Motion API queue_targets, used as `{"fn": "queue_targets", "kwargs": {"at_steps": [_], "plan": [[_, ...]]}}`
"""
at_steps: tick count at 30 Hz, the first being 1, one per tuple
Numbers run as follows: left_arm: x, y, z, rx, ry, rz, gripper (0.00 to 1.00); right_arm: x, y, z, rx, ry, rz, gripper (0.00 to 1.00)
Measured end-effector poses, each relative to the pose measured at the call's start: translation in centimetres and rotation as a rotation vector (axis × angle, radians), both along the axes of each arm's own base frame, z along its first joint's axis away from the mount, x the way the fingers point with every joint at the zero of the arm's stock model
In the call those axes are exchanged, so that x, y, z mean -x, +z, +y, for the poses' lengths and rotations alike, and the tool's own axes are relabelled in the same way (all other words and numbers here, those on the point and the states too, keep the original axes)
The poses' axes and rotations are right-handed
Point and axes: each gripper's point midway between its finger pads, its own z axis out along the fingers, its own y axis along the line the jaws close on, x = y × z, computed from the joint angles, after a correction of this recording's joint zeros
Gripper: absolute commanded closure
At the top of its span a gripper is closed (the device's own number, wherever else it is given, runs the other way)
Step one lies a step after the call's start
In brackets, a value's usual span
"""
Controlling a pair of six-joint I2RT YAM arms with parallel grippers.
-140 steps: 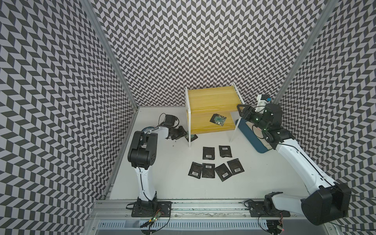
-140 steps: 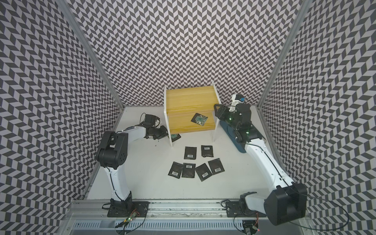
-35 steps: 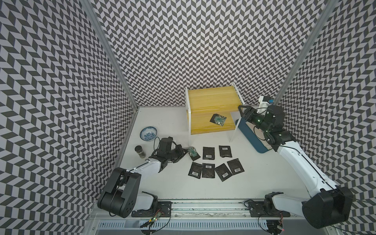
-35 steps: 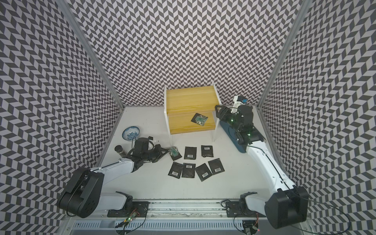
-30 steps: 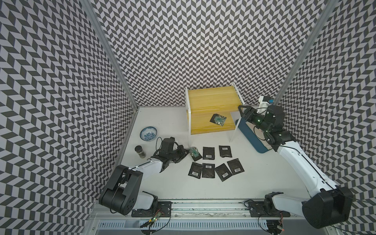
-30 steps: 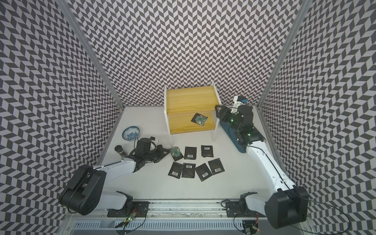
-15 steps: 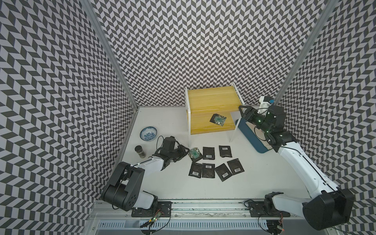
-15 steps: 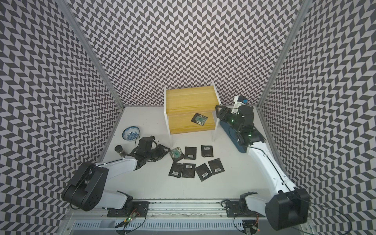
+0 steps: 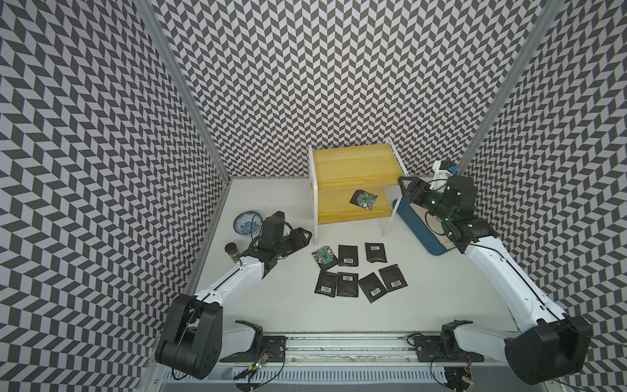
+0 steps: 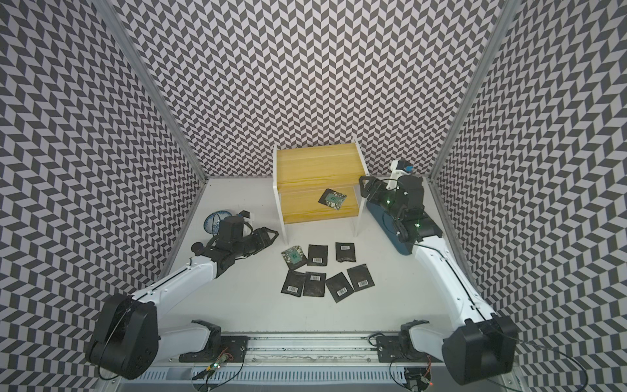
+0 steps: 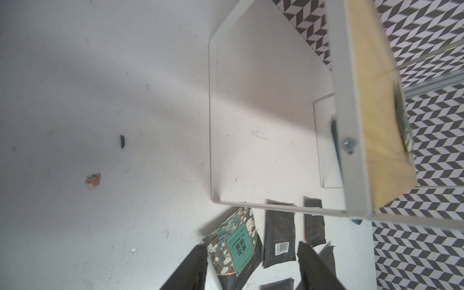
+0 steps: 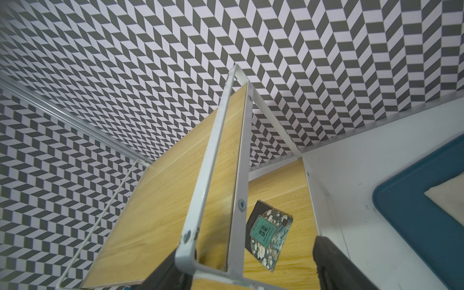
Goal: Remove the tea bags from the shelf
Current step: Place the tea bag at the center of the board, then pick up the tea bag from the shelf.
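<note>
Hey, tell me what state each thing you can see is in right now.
shelf: upright, one sachet on its lower board.
shelved tea bag: flat, green face up.
green tea bag on table: lying flat, ungripped.
six black tea bags: flat on table, barcodes up.
left pincer: open, empty.
right pincer: open, empty, at shelf's side frame.
bowl: upright.

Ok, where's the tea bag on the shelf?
In both top views the tea bag lies green face up on the lower board of the shelf, near its right end, by the right claw.
</note>
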Motion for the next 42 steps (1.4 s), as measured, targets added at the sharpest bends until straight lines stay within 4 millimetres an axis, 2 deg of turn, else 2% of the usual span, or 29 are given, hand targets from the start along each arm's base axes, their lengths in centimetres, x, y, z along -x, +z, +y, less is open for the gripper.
{"fn": "queue_targets", "kwargs": {"at_steps": [9, 14, 17, 22, 26, 29, 33, 36, 39, 42], "plan": [[0.6, 6.6, 0.1, -0.057, -0.080, -0.179, 0.33, 1.7, 3.3, -0.8, 0.029, -0.013, -0.068, 0.17], [0.9, 11.1, -0.3, -0.061, -0.128, -0.297, 0.30, 3.3, 4.4, -1.1, 0.036, -0.010, -0.095, 0.12], [1.2, 13.3, -0.6, -0.057, -0.155, -0.356, 0.29, 4.5, 4.2, -1.4, 0.041, -0.002, -0.102, 0.11], [1.5, 15.6, -1.2, -0.055, -0.197, -0.423, 0.27, 5.4, 2.5, -2.2, 0.024, 0.013, -0.073, 0.11], [1.5, 16.7, -1.9, -0.059, -0.219, -0.453, 0.26, 6.1, -0.8, -1.7, 0.001, 0.060, -0.010, 0.11], [1.3, 16.8, -2.5, -0.070, -0.241, -0.466, 0.25, 6.6, -2.4, -1.2, -0.012, 0.090, 0.025, 0.11], [1.0, 16.4, -3.6, -0.092, -0.266, -0.467, 0.25, 7.9, -3.1, -0.5, -0.058, 0.134, 0.018, 0.10], [0.7, 15.8, -4.0, -0.115, -0.267, -0.463, 0.25, 8.7, -4.5, 0.1, -0.104, 0.157, 0.036, 0.10], [0.3, 15.5, -4.1, -0.138, -0.255, -0.469, 0.25, 9.3, -6.5, 1.5, -0.166, 0.186, 0.080, 0.08], [-0.3, 15.2, -4.2, -0.156, -0.240, -0.473, 0.25, 10.2, -8.6, 4.4, -0.216, 0.242, 0.149, 0.07]]}}
